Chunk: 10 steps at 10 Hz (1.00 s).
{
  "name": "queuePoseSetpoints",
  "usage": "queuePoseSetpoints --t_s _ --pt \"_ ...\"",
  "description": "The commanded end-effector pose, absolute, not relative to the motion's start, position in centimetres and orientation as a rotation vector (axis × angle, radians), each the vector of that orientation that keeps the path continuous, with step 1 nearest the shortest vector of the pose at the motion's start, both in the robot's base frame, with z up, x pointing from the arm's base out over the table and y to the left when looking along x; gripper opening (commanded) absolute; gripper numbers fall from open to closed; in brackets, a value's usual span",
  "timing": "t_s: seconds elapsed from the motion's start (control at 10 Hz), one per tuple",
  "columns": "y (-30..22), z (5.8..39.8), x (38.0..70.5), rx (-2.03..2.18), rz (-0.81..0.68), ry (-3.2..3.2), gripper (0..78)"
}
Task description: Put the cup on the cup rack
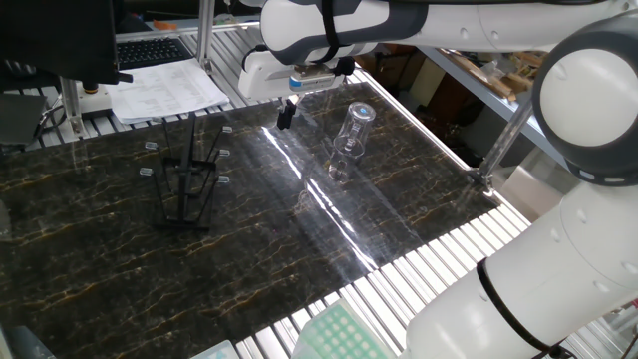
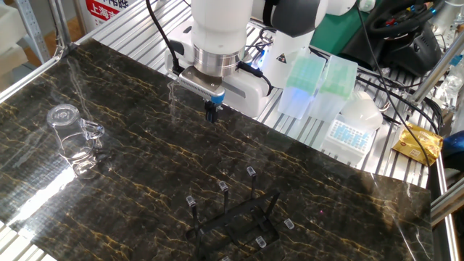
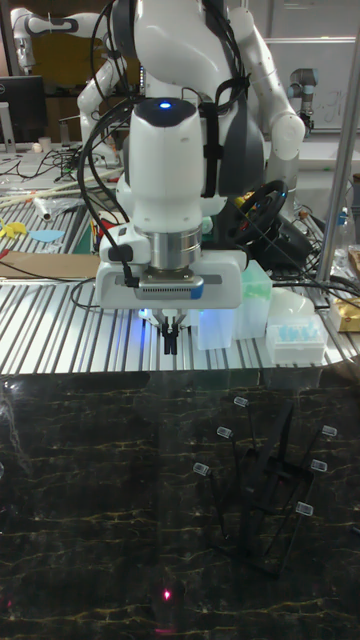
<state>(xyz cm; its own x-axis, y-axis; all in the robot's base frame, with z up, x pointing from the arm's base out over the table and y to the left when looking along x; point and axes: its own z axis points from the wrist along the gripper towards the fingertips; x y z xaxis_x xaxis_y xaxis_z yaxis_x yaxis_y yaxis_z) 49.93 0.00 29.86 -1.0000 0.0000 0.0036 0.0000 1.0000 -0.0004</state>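
From the other fixed view, nearest the camera at about 6 o'clock, the cup rack stands on its splayed base, its prongs with their pale tips all bare. At 9 o'clock, well apart from it, the cup stands upside down on the dark marbled table, a small handle showing on its side. Farther back, toward 12 o'clock, the gripper hangs above the table's far edge with its two fingers drawn together and nothing between them, touching neither cup nor rack. The task looks to be at its very first step: the cup has not been grasped and the rack is untouched. The next move, as I judge it, calls for the fingers to part, the arm to travel out toward the cup at 9 o'clock, and a grasp firm enough for smooth glass; after that the cup could probably stay mouth-down to slip over a prong. The tabletop is glossy and throws a bright streak of glare, which makes the clear glass hard to read in one fixed view. Beyond the table lie slatted aluminium framing, pale green and white pipette-tip boxes at 1 o'clock, and a yellow packet at 3 o'clock.
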Motion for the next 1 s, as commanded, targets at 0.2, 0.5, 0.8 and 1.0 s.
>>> queuePoseSetpoints --t_s 0.2,0.5,0.8,1.0 --pt "0.0 29.9 49.9 0.100 0.042 -3.086 0.0" --pt "0.0 29.9 49.9 0.098 0.042 -3.086 0.0" --pt "-0.2 29.8 50.0 0.083 0.037 -3.084 0.0" --pt "-1.2 29.3 50.2 0.101 0.033 -3.084 0.0"
